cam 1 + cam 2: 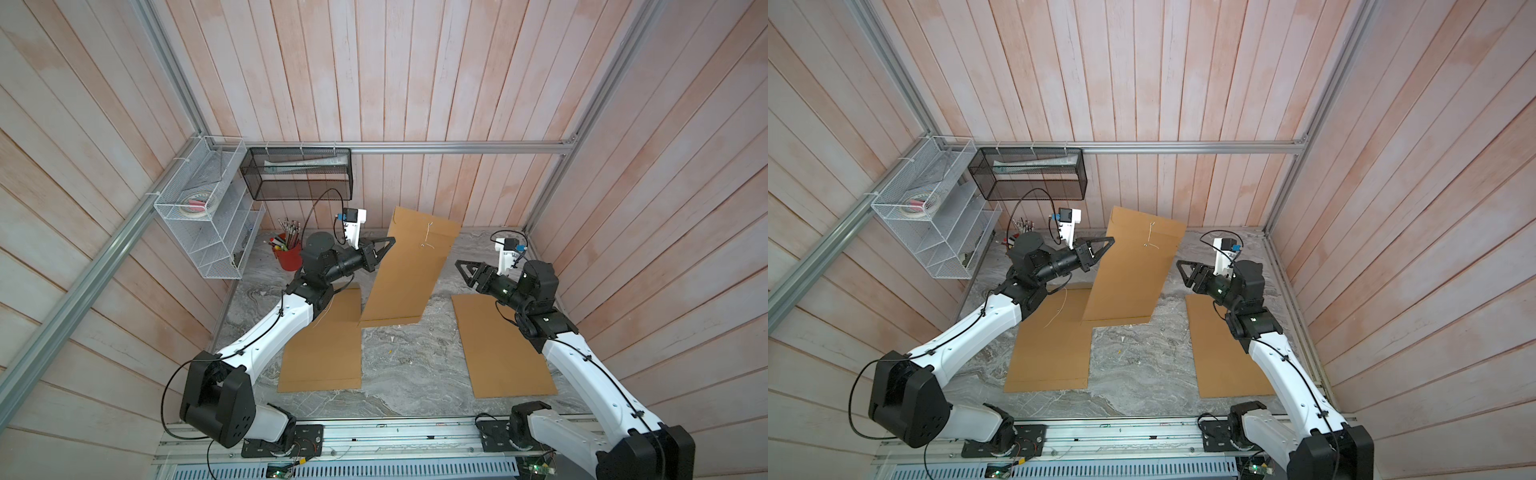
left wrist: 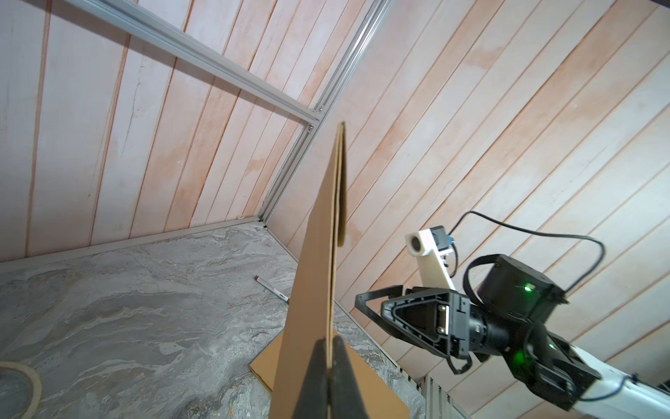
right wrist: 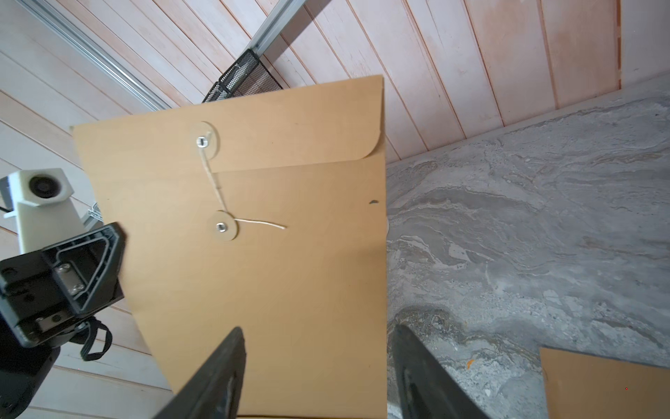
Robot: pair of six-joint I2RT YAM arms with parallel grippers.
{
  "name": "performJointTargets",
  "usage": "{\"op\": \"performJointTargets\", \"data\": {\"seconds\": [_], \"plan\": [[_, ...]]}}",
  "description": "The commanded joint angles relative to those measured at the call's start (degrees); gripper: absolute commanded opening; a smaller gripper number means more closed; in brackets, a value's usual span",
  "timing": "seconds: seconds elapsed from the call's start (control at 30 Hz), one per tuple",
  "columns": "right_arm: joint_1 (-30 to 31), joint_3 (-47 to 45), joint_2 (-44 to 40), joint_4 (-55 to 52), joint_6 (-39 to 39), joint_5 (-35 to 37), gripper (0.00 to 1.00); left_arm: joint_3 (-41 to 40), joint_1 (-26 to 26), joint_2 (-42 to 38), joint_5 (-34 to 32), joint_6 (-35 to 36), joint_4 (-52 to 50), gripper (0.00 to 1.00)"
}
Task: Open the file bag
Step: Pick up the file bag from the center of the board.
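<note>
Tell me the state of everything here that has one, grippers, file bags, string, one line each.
Left gripper: shut on the upright file bag, at its edge.
Right gripper: open, holding nothing.
Flap: closed.
String: runs from flap button to lower button, end loose.
Other file bags: lying flat.

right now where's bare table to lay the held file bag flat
The widest bare marble lies between the left flat file bag and right flat file bag, toward the near rail. Crowded: far left corner, red pen cup, white wire rack.
</note>
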Motion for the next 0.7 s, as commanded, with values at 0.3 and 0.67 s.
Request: {"op": "performJointTargets", "data": {"seconds": [0.3, 0.67], "plan": [[-3.70, -1.69, 5.02, 16.42, 2.40, -13.24, 0.67, -7.90, 0.93, -4.79, 3.99, -7.33, 13.73, 0.00], [-5.14, -0.84, 10.15, 23.34, 3.14, -18.96, 0.67, -9.78, 0.93, -5.64, 5.13, -11.52, 18.61, 0.00]]}}
